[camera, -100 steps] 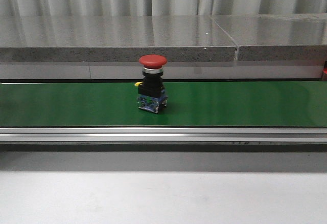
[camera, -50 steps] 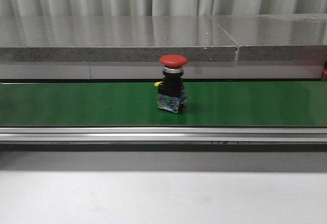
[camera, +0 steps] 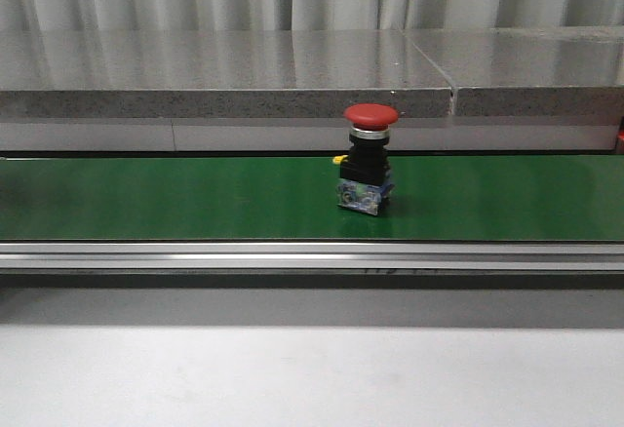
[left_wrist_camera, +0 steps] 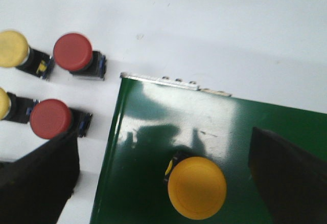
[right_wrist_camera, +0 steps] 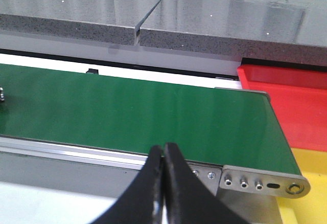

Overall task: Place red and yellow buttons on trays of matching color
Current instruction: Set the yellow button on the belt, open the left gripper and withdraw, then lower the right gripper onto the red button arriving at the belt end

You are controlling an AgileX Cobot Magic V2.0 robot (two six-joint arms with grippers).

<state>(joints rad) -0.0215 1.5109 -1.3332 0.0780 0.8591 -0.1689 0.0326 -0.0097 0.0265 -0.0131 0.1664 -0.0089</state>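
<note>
While the red button [camera: 370,158] has ridden rightward along the green belt [camera: 146,198] toward the trays [right_wrist_camera: 299,104], the right hand [right_wrist_camera: 163,155] waits pinched closed at the belt's end, and the left hand [left_wrist_camera: 163,170] hangs wide over a yellow button [left_wrist_camera: 197,187].

Your left gripper [left_wrist_camera: 163,173]: two broad, matte black fingers [left_wrist_camera: 38,180], blocky and blurred. Your right gripper [right_wrist_camera: 162,183]: slim glossy black fingers [right_wrist_camera: 145,193], curved, tapering to narrow tips.
</note>
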